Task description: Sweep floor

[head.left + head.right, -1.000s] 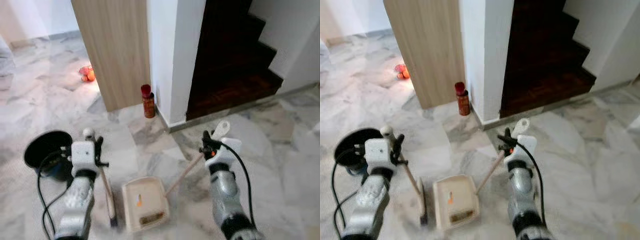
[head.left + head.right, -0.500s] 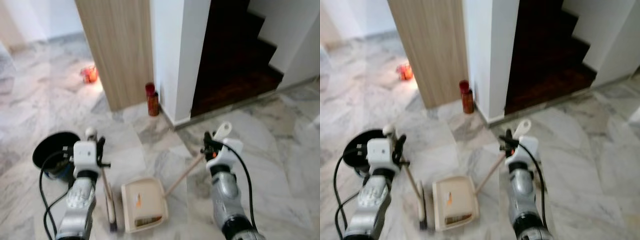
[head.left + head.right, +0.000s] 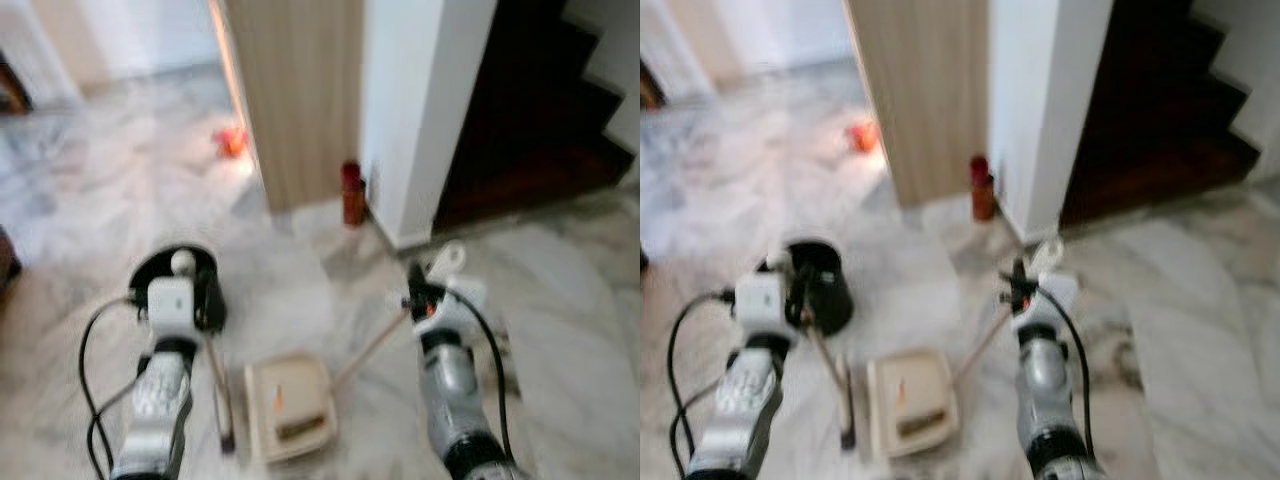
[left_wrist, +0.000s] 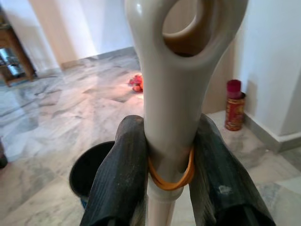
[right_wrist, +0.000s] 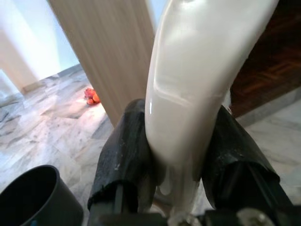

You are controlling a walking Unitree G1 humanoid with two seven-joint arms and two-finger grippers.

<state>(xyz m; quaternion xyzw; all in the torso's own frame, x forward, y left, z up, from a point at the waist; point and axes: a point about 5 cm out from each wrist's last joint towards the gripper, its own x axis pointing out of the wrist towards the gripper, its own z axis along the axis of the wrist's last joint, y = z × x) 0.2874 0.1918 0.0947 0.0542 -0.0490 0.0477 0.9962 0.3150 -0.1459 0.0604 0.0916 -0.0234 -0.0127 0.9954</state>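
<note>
On the marble floor [image 3: 560, 300] just ahead of me, the dustpan [image 3: 290, 408] lies flat between my two arms, its handle slanting up and rightward into my right end effector [image 3: 420, 297], which grips the handle's top. My left end effector [image 3: 183, 300] is clenched on the brush [image 3: 224, 430] handle, the brush head resting just left of the pan. The gap between them is what matters: I see no debris there, only in the pan. A black bucket [image 3: 175, 290] stands behind my left arm.
</note>
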